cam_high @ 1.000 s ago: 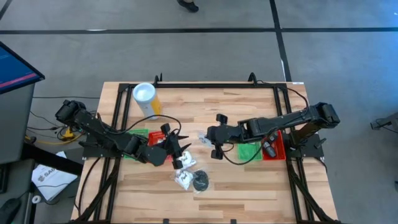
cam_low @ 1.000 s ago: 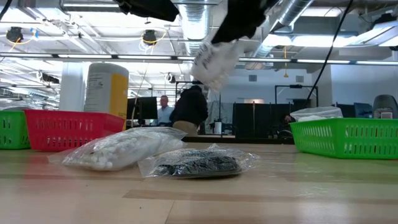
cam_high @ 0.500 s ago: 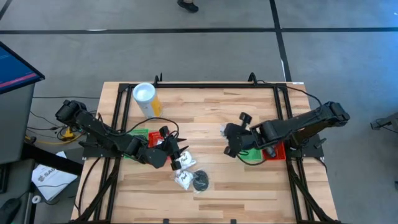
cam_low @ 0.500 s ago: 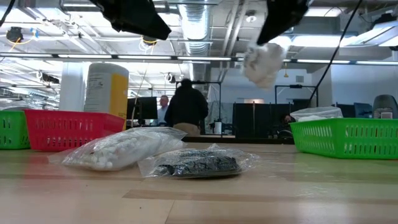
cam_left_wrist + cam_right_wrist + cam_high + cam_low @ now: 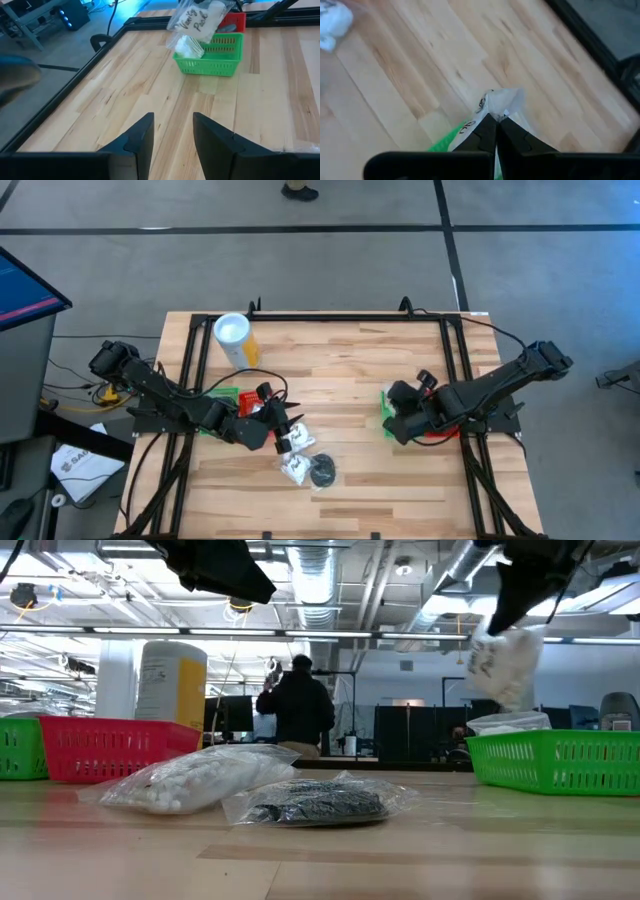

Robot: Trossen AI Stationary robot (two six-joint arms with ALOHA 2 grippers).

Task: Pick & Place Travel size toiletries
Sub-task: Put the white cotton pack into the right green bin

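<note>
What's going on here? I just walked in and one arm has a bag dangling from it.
The right pincer is shut on a clear bag of white toiletries, holding it in the air above the green basket on the right side of the table. The left pincer hangs open above the wood near the table's middle, holding nothing. Three more bags, two white-filled bags and a dark-filled bag, lie on the table.
</note>
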